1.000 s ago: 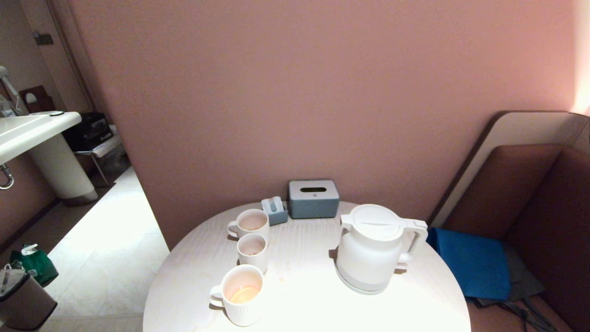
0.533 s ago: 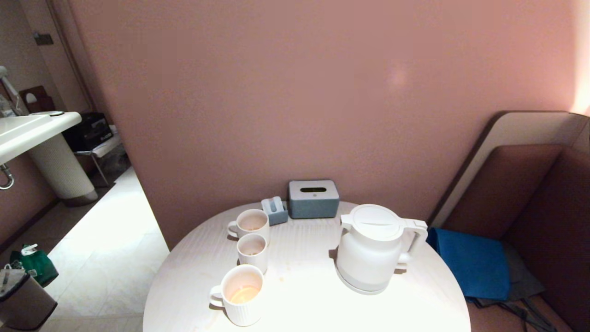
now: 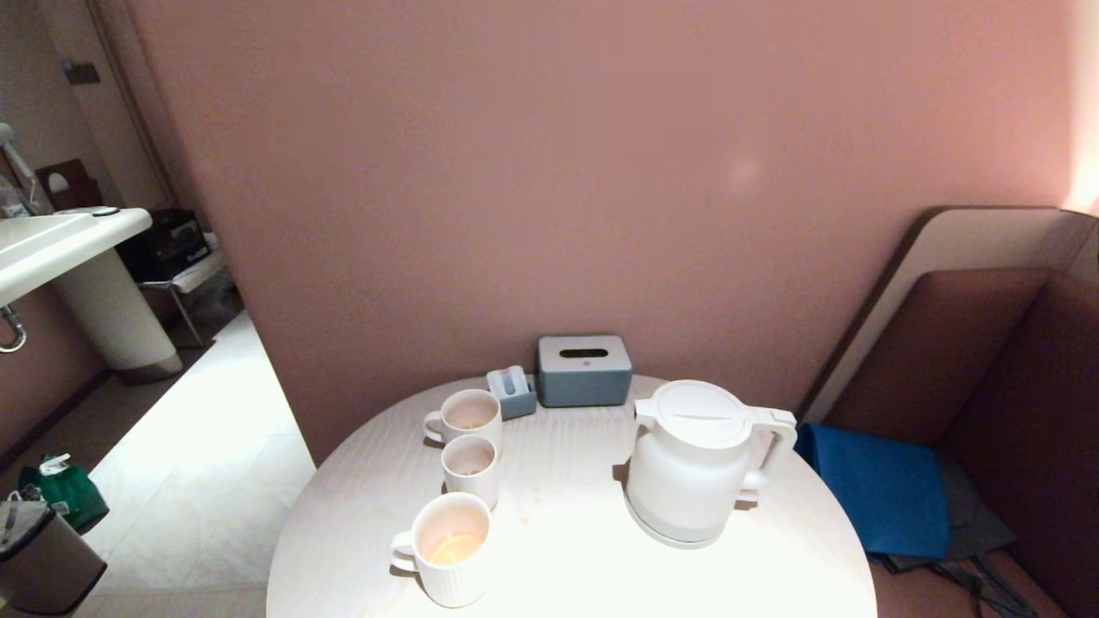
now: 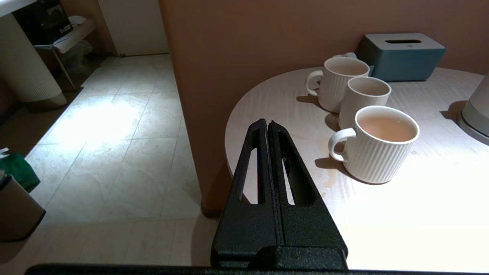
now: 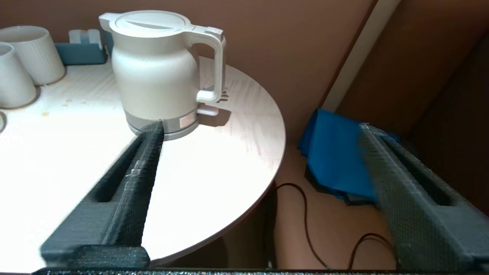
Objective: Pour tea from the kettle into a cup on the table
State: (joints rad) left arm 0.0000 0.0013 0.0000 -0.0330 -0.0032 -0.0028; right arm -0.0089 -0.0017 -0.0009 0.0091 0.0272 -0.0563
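The white kettle [image 3: 697,459] stands upright on its base disc at the right of the round pale table [image 3: 567,558], handle turned right; it also shows in the right wrist view [image 5: 156,72]. Three ribbed white cups line the left side: the nearest cup [image 3: 451,549] holds a little amber tea [image 3: 453,547], and it shows too in the left wrist view [image 4: 380,143]. My right gripper [image 5: 259,128] is open, low off the table's near right edge, short of the kettle. My left gripper [image 4: 267,124] is shut and empty, off the table's near left edge. Neither arm appears in the head view.
A grey-blue tissue box [image 3: 584,369] and a small holder [image 3: 512,390] sit at the table's back by the pink wall. A blue cushion [image 3: 876,485] lies on the bench to the right, with a black cable [image 5: 305,214] on the seat. A bin [image 3: 43,558] stands far left.
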